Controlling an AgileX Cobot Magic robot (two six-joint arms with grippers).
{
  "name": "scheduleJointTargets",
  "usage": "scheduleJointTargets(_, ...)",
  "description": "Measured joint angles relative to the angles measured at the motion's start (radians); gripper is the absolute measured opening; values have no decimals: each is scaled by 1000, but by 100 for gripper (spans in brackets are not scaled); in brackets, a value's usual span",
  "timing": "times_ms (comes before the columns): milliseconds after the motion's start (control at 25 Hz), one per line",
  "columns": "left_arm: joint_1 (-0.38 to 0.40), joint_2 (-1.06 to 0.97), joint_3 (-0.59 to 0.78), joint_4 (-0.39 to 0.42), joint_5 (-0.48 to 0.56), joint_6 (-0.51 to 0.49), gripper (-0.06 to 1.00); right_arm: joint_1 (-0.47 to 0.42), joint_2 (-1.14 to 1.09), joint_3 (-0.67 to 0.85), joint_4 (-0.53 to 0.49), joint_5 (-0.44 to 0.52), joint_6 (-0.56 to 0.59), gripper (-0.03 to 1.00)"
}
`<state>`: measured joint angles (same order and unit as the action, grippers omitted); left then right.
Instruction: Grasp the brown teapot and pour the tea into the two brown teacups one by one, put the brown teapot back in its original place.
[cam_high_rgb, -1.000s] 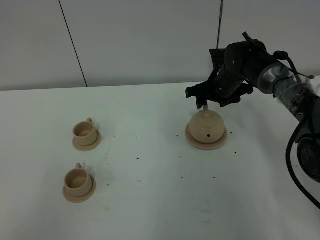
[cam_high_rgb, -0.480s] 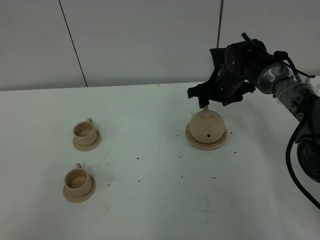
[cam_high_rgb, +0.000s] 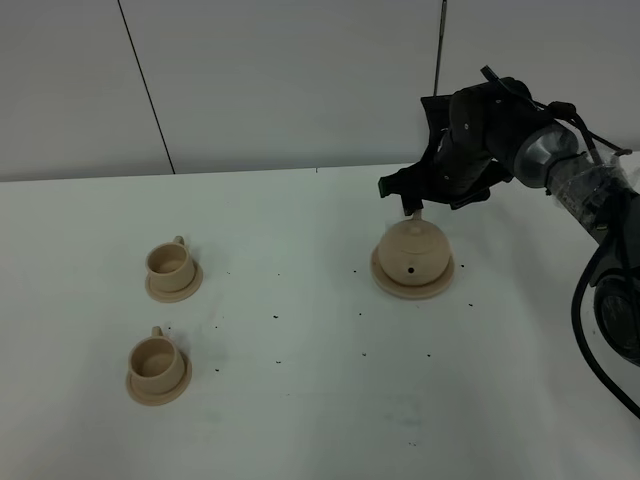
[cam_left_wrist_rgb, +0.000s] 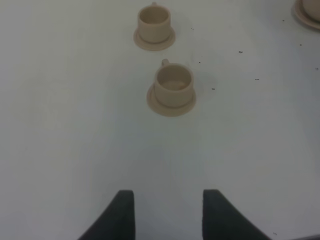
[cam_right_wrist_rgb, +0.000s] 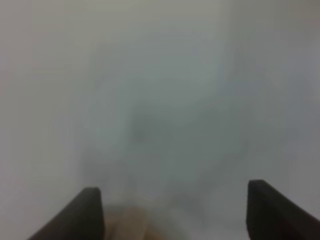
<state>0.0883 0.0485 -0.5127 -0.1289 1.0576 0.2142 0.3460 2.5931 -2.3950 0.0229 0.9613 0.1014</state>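
Brown teapot sits on its wide saucer toward the table's far right side, not yet grasped. Your right gripper hangs just above the lid, jaws wide apart and empty. Next, I think, you lower it onto the teapot and close firmly.

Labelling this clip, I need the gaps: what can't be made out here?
Brown teapot, right wrist view: an edge blur inside the right pincer.
Its handle, exterior high view: unseen, perhaps behind the pot.
Large saucer, left wrist view: cut off by the corner.
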Motion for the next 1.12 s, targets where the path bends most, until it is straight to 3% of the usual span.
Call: scheduleJointTargets(1120,0,0,0,0,0,0,39,0,0,-4,-68,63,20,58)
